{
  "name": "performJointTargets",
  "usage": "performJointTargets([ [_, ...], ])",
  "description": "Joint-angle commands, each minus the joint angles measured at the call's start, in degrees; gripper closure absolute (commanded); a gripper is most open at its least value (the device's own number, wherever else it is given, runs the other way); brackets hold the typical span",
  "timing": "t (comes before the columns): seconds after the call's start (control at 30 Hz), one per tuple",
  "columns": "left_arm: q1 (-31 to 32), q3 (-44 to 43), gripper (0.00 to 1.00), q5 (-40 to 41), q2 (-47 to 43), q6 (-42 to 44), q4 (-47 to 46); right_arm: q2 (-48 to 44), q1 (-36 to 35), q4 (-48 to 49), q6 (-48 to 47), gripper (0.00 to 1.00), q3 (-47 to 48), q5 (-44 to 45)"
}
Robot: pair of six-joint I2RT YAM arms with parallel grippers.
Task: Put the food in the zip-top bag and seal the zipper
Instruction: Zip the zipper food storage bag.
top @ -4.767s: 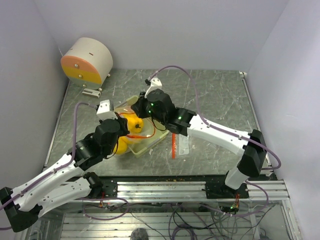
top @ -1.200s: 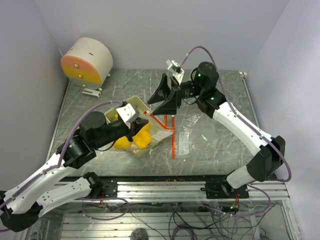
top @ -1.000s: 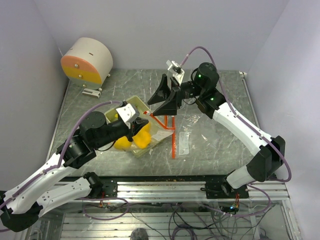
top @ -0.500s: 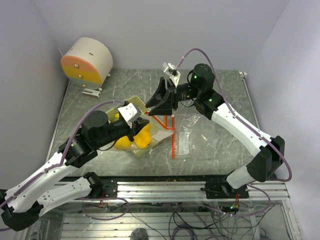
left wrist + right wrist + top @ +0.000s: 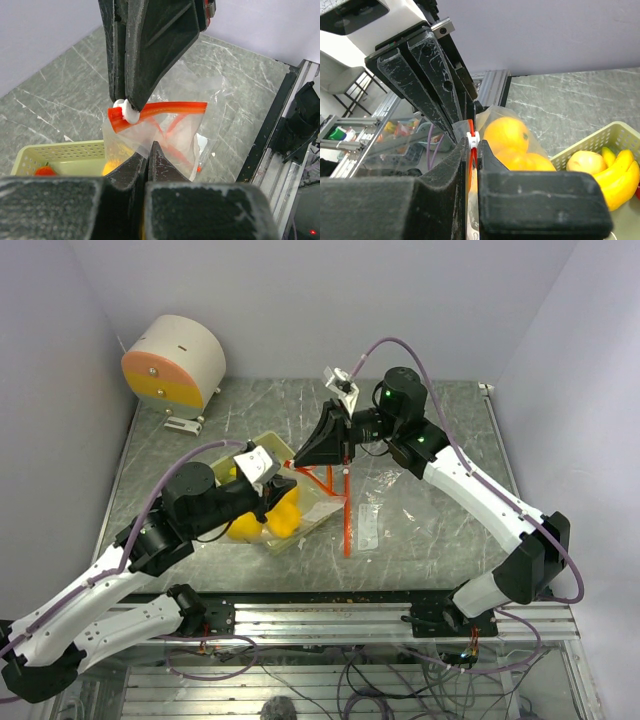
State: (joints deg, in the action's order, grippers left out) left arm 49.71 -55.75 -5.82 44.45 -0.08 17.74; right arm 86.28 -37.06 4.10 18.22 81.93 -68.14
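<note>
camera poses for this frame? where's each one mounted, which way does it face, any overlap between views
Top external: fixed high behind the robot, looking down at the table; left claw and right claw both show.
Left wrist: on the left wrist, looking past its own shut fingers at the right claw pinching the zipper of the zip-top bag.
Right wrist: on the right wrist, facing the left claw, yellow food and tray; its own fingers fill the bottom.
Shared: both wrist views see the zipper and the opposite claw.
</note>
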Motion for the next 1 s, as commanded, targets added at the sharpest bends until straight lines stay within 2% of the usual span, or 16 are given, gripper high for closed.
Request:
performJointTargets([
  [0.0, 0.18, -0.48, 0.93, 1.40, -2.03, -0.63, -1.01, 0.39, -0.04, -5.12, -4.10, 1.00, 1.63, 1.32],
  [0.3, 0.21, -0.95, 0.93, 3.46, -4.26, 0.07, 1.32, 1.69, 0.06, -16.47, -15.30, 1.00, 3.28, 4.06],
  [0.4, 0.14, -0.83, 0.93, 4.24, -4.98, 0.25, 1.73, 1.50, 0.20, -16.39, -15.51, 1.00, 2.59, 4.68],
  [0.5, 0.20, -0.37, 0.93, 4.18, -5.30, 0.25, 1.34, 1.82, 0.27, -14.07, -13.71, 0.82, 2.56, 4.59],
  [0.6, 0.18, -0.18, 0.93, 2.86, -4.68, 0.25, 1.32, 1.84, 0.41, -9.49, -11.09, 0.71, 2.73, 1.67],
  [0.73, 0.16, 0.27, 0.93, 1.91, -4.38, 0.41, 1.27, 0.84, 0.51, -0.60, -4.95, 0.60, 2.29, -1.06],
  [0.87, 0.21, 0.99, 0.93, 2.39, -5.51, 0.82, 0.82, 1.70, 0.80, 9.32, 5.37, 0.50, 2.37, -5.47],
  [0.97, 0.19, 1.04, 0.93, 2.79, -5.99, 1.11, 0.54, 3.76, 0.78, 21.03, 18.08, 0.46, 1.53, -8.25],
])
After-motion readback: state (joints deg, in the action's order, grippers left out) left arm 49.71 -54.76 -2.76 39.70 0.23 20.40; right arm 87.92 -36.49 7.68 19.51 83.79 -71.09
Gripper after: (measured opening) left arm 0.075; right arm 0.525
